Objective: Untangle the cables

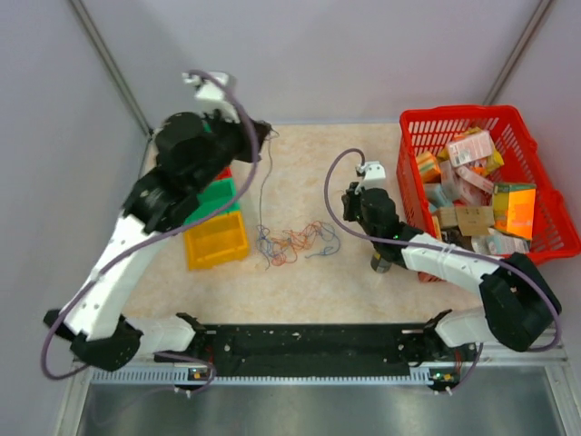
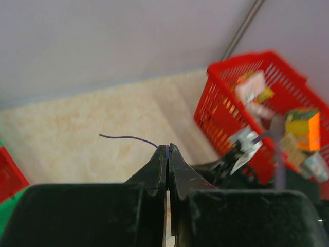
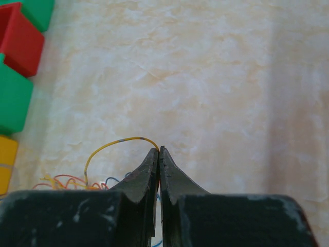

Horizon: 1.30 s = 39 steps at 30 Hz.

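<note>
Currently left hand (image 2: pixel 168 150) clamped on purple cable (image 2: pixel 128 137); right hand (image 3: pixel 159 152) clamped on yellow cable (image 3: pixel 123 139) running to tangle (image 3: pixel 67 182).

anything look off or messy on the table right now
Only the cables: a knotted heap mid-table. One purple strand runs up from it to the raised left gripper, shut on it; the right gripper pinches a yellow strand. Nothing looks spilled or broken.

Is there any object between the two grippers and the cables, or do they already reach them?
Nothing visible stands between. The left gripper is shut on a thin purple wire, the right gripper on a yellow wire; the remaining cables lie loose on the table.
</note>
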### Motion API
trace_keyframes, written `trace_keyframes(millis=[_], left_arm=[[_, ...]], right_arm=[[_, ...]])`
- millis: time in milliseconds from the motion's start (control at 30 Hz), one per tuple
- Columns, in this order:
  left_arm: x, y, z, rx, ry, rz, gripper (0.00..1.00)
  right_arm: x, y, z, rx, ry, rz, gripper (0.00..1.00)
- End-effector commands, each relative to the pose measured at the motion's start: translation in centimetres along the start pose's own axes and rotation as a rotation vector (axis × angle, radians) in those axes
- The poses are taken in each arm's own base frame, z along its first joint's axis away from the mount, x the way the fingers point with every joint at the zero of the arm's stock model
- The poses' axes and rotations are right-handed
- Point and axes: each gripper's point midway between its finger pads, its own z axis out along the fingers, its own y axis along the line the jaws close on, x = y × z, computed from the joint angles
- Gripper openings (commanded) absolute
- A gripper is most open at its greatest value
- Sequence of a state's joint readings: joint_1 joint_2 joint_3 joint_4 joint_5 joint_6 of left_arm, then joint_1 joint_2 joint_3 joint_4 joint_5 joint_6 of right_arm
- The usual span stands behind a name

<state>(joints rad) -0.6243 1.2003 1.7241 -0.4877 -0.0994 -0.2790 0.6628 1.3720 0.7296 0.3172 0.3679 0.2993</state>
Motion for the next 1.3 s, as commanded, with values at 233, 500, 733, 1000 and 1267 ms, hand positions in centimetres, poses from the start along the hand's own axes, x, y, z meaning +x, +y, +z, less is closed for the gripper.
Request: trace_keyframes(millis=[233,500,733,1000,1267], left_arm=[[23.5,0.0,8.2,0.143,0.460,-0.285,0.00],[31.1,-0.7,7.0,0.217,0.666,-0.374,0.00],[28.3,0.9,5.3,0.160,0.630,-0.220,0.29],[23.1,1.7,1.7,0.142,0.478,-0.088,0.76],[20.0,0.3,1.1,0.217,0.346,-0.085,0.52]], right_arm=[[-10.7,4.7,-8.0,-0.334,-0.251,0.121,0.00],[-16.8,10.1,-13.0,-0.612,-0.204,0.147,0.00],[-19.3,11.5,-14.3,-0.659,-0.173,0.183,0.00],[-18.9,12.3,-14.3,-0.698,-0.140,0.207,0.00],[-16.5,14.3,-18.1,-0.948,-0.136,0.093,0.00]])
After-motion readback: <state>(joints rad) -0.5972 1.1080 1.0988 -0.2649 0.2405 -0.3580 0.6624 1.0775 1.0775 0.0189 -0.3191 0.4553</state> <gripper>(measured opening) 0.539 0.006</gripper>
